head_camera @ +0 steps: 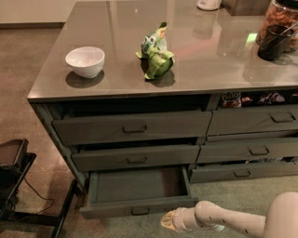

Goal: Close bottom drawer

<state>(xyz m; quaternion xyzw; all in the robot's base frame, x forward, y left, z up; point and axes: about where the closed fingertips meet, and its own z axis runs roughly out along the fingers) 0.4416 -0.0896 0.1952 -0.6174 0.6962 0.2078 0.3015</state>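
Six drawers in two stacks fill the front of the wide grey cabinet (116, 28), whose glossy top runs across the upper half of the frame. In the wider left stack you see the bottom drawer (139, 185) pulled well out at lower centre. Its shallow inside is bare and dark, and its flat front faces the lower edge of the frame. The two taller drawers (132, 128) above it sit further back under the top. The narrower right stack (251, 151) stands at the right edge.

Your robot's pale arm (233, 222) comes in from the lower right corner and reaches left along the floor. A black stand (11, 165) with a trailing cable occupies the lower left.

On the cabinet top, a crumpled green bag (156, 53) sits near the middle. A white bowl (85, 60) stands upright to its left, well apart from it. A dark cup (274, 42) stands at the upper right, with a jar (279, 14) just behind it.

The gripper (168, 220) is at the bottom centre of the frame. It is low and just in front of the drawer's front panel, right of the small dark pull (139, 211). It is clenched, but you cannot tell whether it touches the panel.
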